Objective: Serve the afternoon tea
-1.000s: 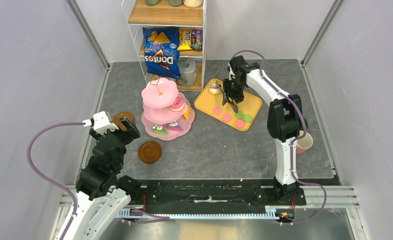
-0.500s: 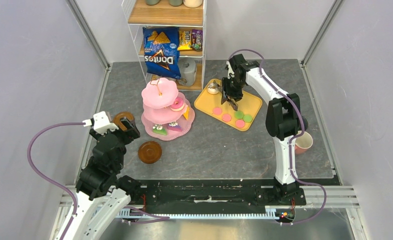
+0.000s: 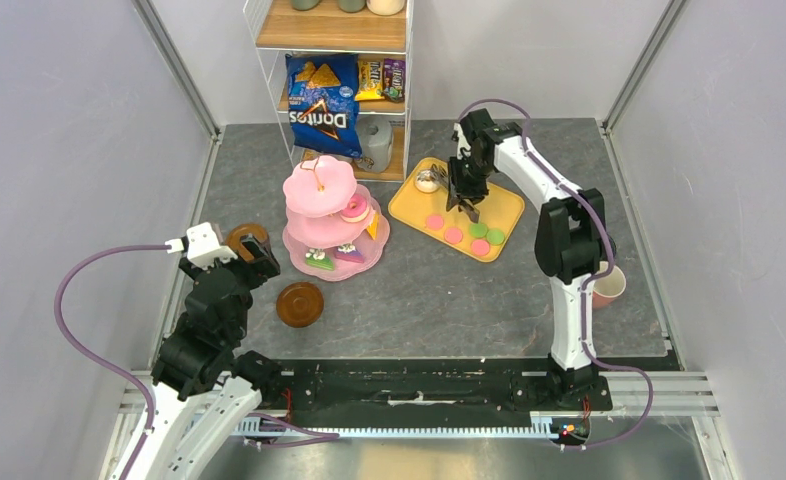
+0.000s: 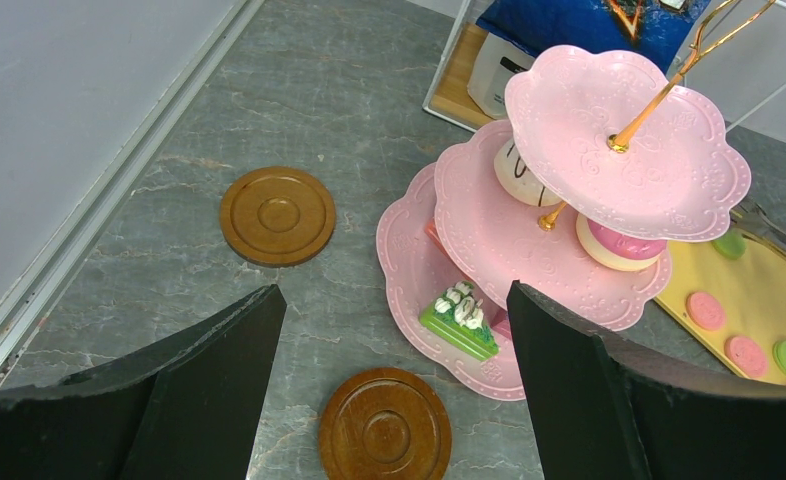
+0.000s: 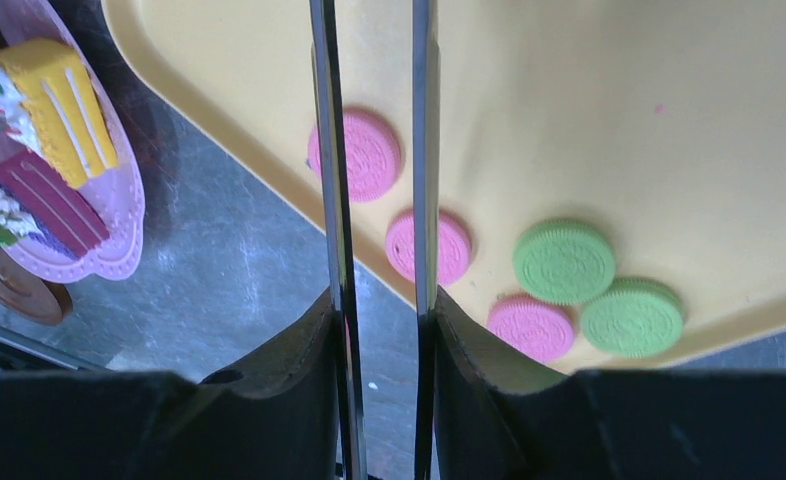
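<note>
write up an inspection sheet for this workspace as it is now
surface: grey table, no spills seen
job's things: pink three-tier stand holds a donut and cake slices; three pink macarons and two green macarons on the yellow tray; two brown saucers left of the stand; pink mug beside the right arm
clutter: Doritos bag on the shelf unit
grippers: left gripper open, empty; right gripper shut on metal tongs over the tray
cables: purple cables on both arms, clear of the tea things
surroundings: grey walls

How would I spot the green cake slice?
Find the tall pink three-tier stand beside the yellow tray. On its lowest plate, at the edge facing the two brown saucers, sits the cake slice. Only it is bright green with white cream blobs on top.
</note>
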